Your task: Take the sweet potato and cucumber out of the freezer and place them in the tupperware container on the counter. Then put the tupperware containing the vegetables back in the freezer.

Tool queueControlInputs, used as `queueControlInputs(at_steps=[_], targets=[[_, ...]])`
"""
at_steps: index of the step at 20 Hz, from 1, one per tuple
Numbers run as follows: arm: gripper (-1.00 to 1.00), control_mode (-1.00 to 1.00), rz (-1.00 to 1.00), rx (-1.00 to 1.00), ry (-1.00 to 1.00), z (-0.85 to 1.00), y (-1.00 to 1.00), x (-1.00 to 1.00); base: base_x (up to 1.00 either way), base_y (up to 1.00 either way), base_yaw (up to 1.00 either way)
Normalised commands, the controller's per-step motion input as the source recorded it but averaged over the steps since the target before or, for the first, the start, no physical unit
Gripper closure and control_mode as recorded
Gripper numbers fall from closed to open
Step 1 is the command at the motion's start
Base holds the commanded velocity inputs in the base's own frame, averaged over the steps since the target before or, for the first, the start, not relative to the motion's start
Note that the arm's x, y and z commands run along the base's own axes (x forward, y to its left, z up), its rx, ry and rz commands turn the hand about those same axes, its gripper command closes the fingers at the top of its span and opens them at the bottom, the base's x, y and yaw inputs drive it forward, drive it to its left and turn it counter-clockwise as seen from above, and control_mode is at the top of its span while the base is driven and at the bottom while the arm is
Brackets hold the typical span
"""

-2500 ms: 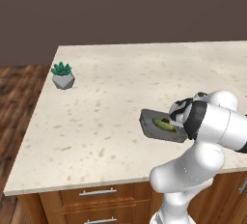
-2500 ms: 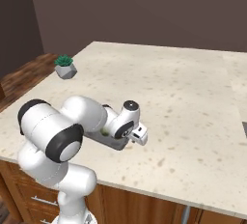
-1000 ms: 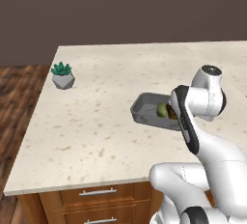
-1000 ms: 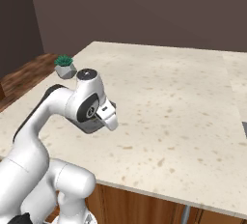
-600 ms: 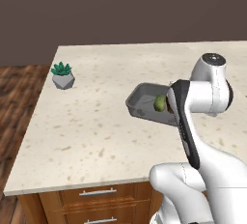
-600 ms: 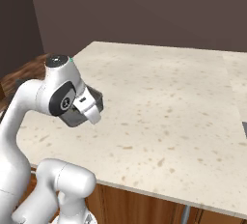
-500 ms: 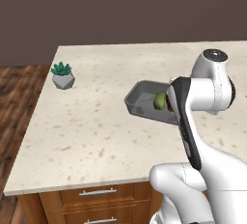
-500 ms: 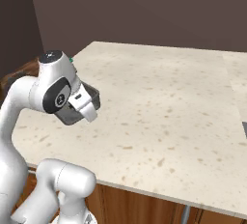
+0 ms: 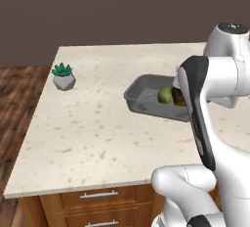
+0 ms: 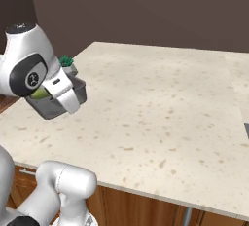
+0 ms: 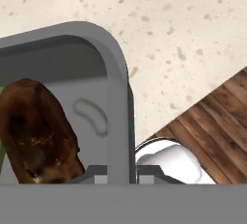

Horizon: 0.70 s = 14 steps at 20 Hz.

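Above the speckled beige counter, in the left base view, the grey tupperware container is hanging with the round-ended green cucumber showing inside. In the hand view, the gripper is clamping the tub's smooth rim, with the rough brown sweet potato lying within.

Grey tupperware container; beige speckled counter.

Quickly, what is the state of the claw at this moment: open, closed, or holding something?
Claw: closed on the wall of the tupperware container, which holds the cucumber and sweet potato above the counter.
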Motion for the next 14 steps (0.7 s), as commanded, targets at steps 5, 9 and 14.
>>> queueControlInputs(at_steps=[5,9,14], targets=[[1.00,-1.00,0.01,0.06,0.03,0.14,0.00,-0.82,0.00,0.00,0.00],[1.00,-1.00,0.05,0.04,0.00,0.00,0.00,-0.77,0.00,0.00,0.00],[1.00,1.00,0.01,0.00,0.00,0.00,0.01,-0.13,-0.51,0.53,0.04]])
